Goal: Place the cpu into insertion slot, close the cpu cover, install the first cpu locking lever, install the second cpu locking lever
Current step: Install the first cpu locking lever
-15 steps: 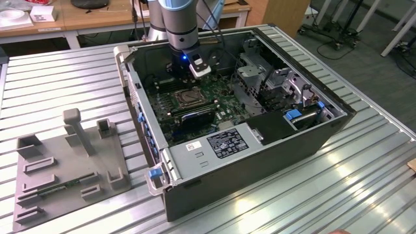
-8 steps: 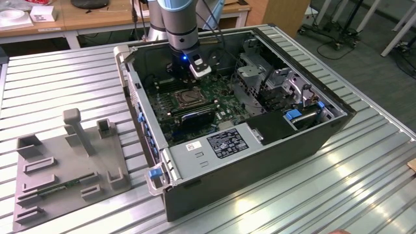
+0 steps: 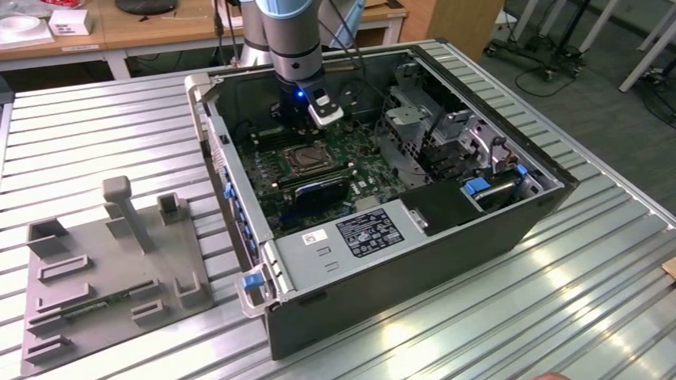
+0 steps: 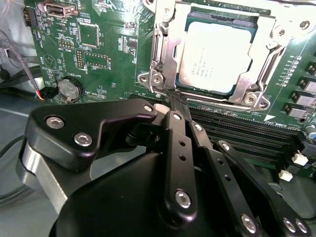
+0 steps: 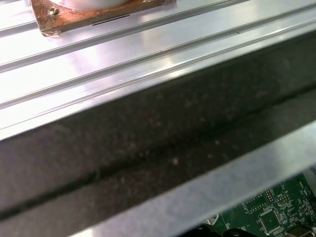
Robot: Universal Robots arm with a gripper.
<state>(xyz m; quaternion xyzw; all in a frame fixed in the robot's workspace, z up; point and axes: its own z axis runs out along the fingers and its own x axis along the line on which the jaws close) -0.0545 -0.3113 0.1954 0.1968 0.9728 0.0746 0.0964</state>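
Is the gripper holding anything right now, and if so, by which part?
Cannot be told. The gripper sits at the corner of the cpu cover, which lies over the cpu.

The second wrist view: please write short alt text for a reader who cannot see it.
The black gripper reaches with its fingertips to the corner of the silvery cpu cover, which lies closed around the pale cpu seated in its socket. Green circuit board surrounds the socket, with long black memory slots beside it.
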